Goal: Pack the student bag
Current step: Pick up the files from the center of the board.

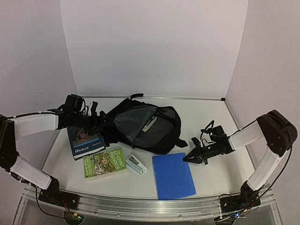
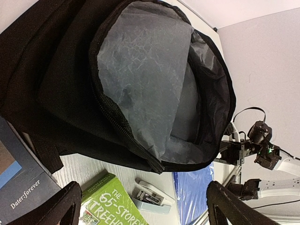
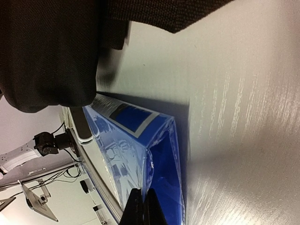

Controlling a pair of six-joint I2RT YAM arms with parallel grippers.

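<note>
Near front edge of table, a bit R of centre: blue pack lying flat in shiny wrap. Just L of it sits 1 stapler, then 1 green book flat, stapler close by that book's R edge.

R gripper is low at the pack's far R corner, fingers pressed together. From the wrist cam I can't tell if they nip the wrap.

Behind the green book, twd the L edge: dark book, flat, its R side right up against the bag.

Bag lies mid-table, main zip undone & mouth gaping, grey inside showing. Something pale sits in the mouth, can't make out what.

L gripper is at the bag's L side, jaws wide apart, nothing between them.
</note>
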